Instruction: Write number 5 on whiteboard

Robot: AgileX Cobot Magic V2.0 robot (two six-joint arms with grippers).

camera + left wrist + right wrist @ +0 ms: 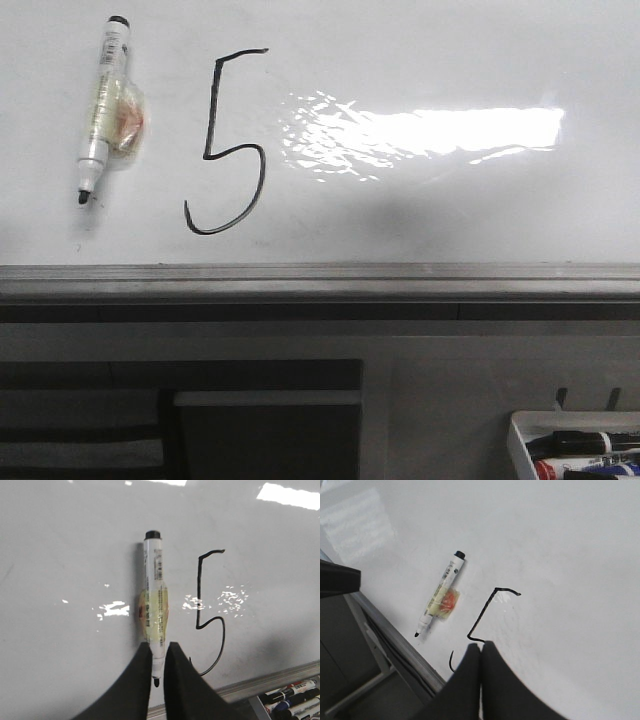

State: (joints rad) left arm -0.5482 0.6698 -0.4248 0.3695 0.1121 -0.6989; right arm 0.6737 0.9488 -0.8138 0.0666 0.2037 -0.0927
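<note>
The number 5 is drawn in thin black line on the whiteboard. It also shows in the left wrist view as number 5 and in the right wrist view as number 5. To its left a white marker with yellowish tape round its middle lies loose on the board, uncapped tip toward the ledge. Neither gripper appears in the front view. My left gripper hangs off the board, narrowly open, the marker seen through the gap. My right gripper is shut and empty, over the 5's belly.
A grey metal ledge runs along the board's near edge. A white tray with several markers sits below it at the right, also seen as the tray. Strong glare lies right of the 5. A dark part juts in beside the board.
</note>
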